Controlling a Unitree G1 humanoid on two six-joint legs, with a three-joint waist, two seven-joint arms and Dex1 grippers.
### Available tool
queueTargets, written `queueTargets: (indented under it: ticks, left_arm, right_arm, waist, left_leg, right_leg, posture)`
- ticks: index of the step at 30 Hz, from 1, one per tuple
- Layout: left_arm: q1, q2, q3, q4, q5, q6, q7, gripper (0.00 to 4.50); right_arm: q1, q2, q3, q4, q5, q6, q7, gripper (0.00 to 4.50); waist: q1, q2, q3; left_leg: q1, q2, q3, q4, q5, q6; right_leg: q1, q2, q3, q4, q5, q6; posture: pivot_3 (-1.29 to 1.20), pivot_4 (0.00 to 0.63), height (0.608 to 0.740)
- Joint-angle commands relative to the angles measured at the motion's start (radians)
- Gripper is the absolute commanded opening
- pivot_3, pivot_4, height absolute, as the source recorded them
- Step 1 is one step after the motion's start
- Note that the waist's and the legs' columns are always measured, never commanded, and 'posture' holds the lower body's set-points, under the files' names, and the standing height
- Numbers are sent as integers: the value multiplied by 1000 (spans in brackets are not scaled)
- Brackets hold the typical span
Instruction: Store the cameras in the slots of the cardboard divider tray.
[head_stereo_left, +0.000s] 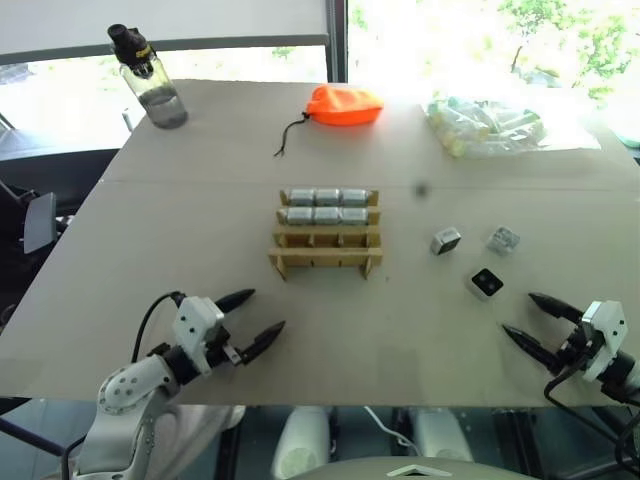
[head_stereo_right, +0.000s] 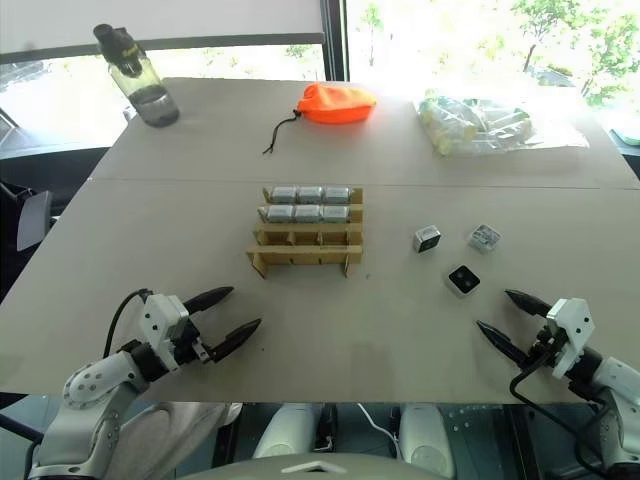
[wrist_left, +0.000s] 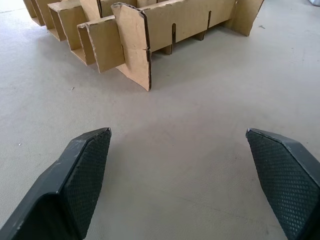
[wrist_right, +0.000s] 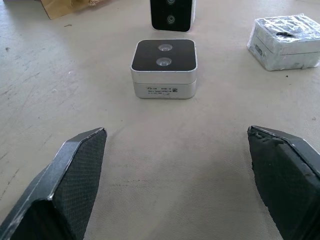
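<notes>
Grey tabletop (head_stereo_left: 200, 200), windows and greenery behind its far edge. Left gripper (head_stereo_left: 252, 315), two black fingers spread wide, nothing between them, hovering near the table's near edge and aimed toward the tan-brown cardboard divider tray (head_stereo_left: 325, 255) at centre. Tray's two far rows each hold three silver-grey boxy cameras (head_stereo_left: 327, 205); two near rows stand vacant. Right gripper (head_stereo_left: 534, 318) likewise spread wide and holding nothing, near the front right edge. Just ahead of it lies a loose white-sided camera with dark lens face up (wrist_right: 164, 67). Beyond that, a second loose camera standing with its dark face toward the gripper (head_stereo_left: 445, 240), and beside it a third block in clear wrap (head_stereo_left: 503, 239). Far edge: clear water bottle with black cap (head_stereo_left: 150, 80), orange drawstring pouch (head_stereo_left: 343, 105), clear bag of pale items (head_stereo_left: 485, 125).
</notes>
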Motion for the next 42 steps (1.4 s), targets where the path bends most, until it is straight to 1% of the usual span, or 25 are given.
queueTargets:
  ticks: [1, 16, 22, 25, 27, 30, 33, 38, 42]
  left_arm:
    - [15, 1, 19, -7, -19, -18, -13, 4500]
    - [17, 1, 35, -9, -43, -5, -10, 4500]
    - [-21, -6, 42, -31, -81, 22, -2, 4500]
    - [-13, 42, 13, -62, -65, 30, -54, 4500]
    - [6, 96, 5, -113, -88, 75, -108, 4500]
    - [11, 164, 14, -190, -192, 195, -172, 4500]
    - [-13, 214, 21, -244, -247, 240, -229, 4500]
    - [-101, 270, 2, -315, -307, 307, -289, 4500]
    - [-148, 283, -1, -335, -321, 338, -300, 4500]
  right_arm:
    - [-5, -15, -13, -16, 2, -9, -1, 4461]
    - [-34, -11, 11, -32, -30, 11, -34, 4461]
    - [-30, -7, 40, -84, -45, 36, -74, 4461]
    - [-33, -4, 64, -124, -72, 89, -133, 4461]
    - [-39, 4, 78, -172, -74, 151, -187, 4461]
    - [-56, 15, 89, -217, -63, 190, -217, 4461]
    - [-72, 15, 110, -235, -88, 210, -247, 4461]
    - [-102, 24, 142, -251, -114, 232, -284, 4461]
    - [-96, 30, 147, -267, -118, 237, -301, 4461]
  waist:
    - [0, 0, 0]
    - [0, 0, 0]
    - [0, 0, 0]
    - [0, 0, 0]
    - [-1, 0, 0]
    - [-1, 0, 0]
    - [1, 1, 0]
    - [0, 1, 1]
    - [0, 1, 1]
  left_leg:
    - [0, 0, 0, 0, 0, 0]
    - [0, 0, 0, 0, 0, 0]
    - [0, 0, 0, 0, 0, 0]
    - [-1, 0, 0, 0, 0, 0]
    - [-2, 0, 0, 0, 0, 0]
    - [-2, 0, 1, 0, 0, 0]
    - [-2, 0, 1, 0, 0, 0]
    - [-3, 0, 0, 0, 0, 0]
    - [-3, 0, 1, 0, 2, -4]
  right_leg:
    - [0, 0, 0, 0, 0, 0]
    - [0, 0, 0, 0, 0, 0]
    - [0, 0, 0, 0, 0, 0]
    - [0, 0, 0, 0, 0, 0]
    - [-2, 0, 0, 0, 0, -1]
    - [-3, 0, 0, 0, 1, -1]
    - [-3, 0, 0, 0, -1, 0]
    - [-3, 0, 0, 0, 0, 1]
    - [-3, 1, 1, -1, 0, 1]
  posture:
    - [0, 150, 726]
    - [0, 150, 726]
    - [0, 150, 726]
    - [0, 150, 726]
    - [0, 150, 726]
    - [0, 150, 726]
    - [0, 150, 726]
    - [0, 150, 726]
    - [0, 150, 726]
